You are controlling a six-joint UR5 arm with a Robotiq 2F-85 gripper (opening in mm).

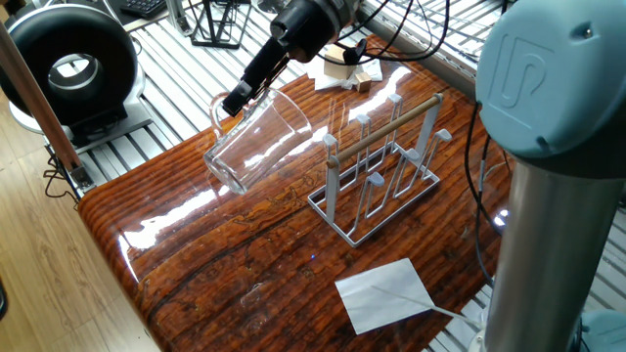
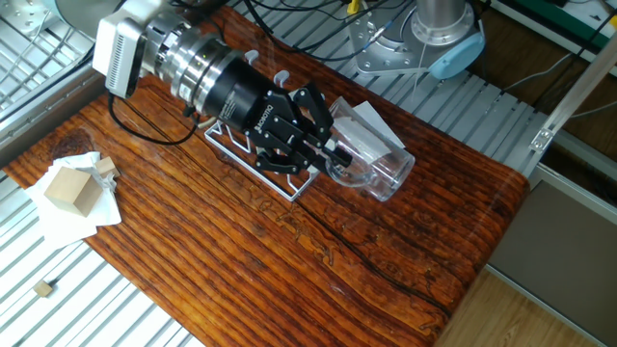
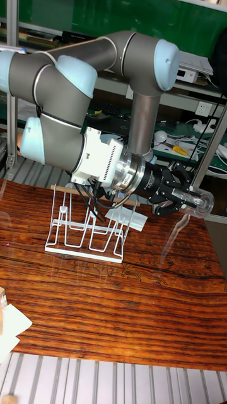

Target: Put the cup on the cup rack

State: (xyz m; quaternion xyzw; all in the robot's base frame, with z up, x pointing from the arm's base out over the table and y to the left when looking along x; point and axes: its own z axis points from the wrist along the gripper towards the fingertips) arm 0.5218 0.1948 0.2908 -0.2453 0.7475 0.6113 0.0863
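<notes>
Clearly, the gripper (image 1: 238, 101) has its two fingers clamped on the handle of the glass cup (image 1: 252, 144), and the cup hangs in the air above the wooden table (image 1: 225, 264), not touching it. In one fixed view the cup is tilted, with its mouth up near the fingers and its thick base pointing down and to the left. In the other fixed view the gripper (image 2: 333, 154) points to the right and the cup (image 2: 378, 170) lies almost on its side past the fingertips. In the tall fixed view the gripper (image 3: 188, 200) is nearly horizontal, and the cup (image 3: 197, 204) is hard to see against the background; only its round end is clear.

The cup rack (image 1: 383, 168) stands on the table to the right of the cup, apart from it. It is a white wire stand with upright pegs and a light wooden rod (image 1: 391, 124) across the top, and no cup sits on it. In the other fixed view the rack (image 2: 253, 154) is mostly hidden behind the wrist of the arm.

A white sheet of paper (image 1: 383, 292) lies on the table near its front edge. Wooden blocks (image 2: 69, 188) rest on white paper at the far end of the table. A black wire stand (image 1: 217, 22) is on the metal surface behind the table.
</notes>
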